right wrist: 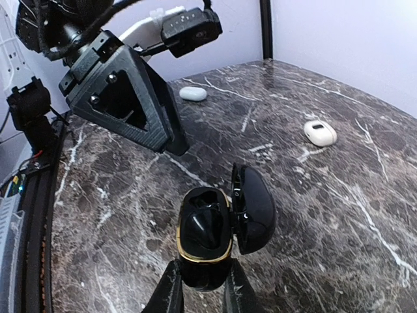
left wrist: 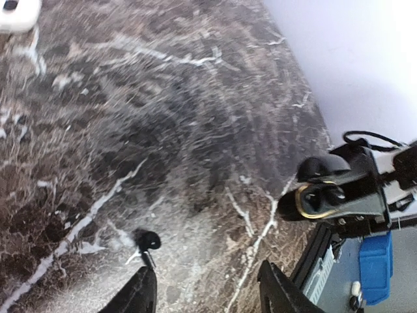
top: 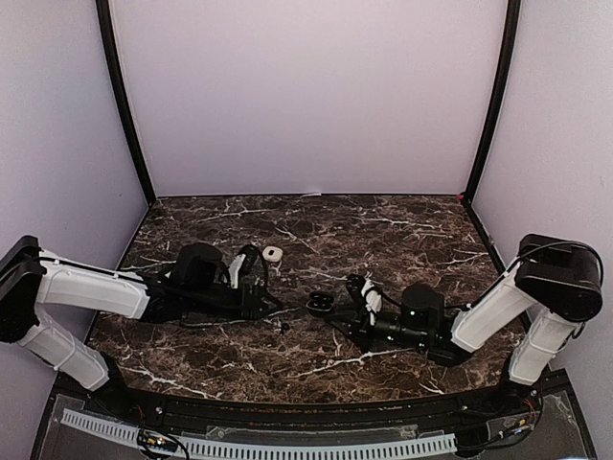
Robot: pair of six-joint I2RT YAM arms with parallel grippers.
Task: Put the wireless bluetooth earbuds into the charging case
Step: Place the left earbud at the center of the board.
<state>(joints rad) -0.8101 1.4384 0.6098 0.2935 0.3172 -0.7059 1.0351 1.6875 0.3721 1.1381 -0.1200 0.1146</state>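
Tabletop (top: pixel 383 230) bears all items but the black case. Right claw (right wrist: pixel 202 293) is clamped on the open black charging case (right wrist: pixel 203 235), lower centre. Left claw (left wrist: pixel 207 293) stands apart and empty. One dark earbud (left wrist: pixel 148 241) lies just beyond it, lower left. Insertion judged not yet done.

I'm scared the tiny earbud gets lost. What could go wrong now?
1. The black earbud is tiny and lies loose on the table, below the left fingers; a nudge could flick it away.
2. The right fingers pinch only the bottom of the open charging case, so a push from above might tip it.
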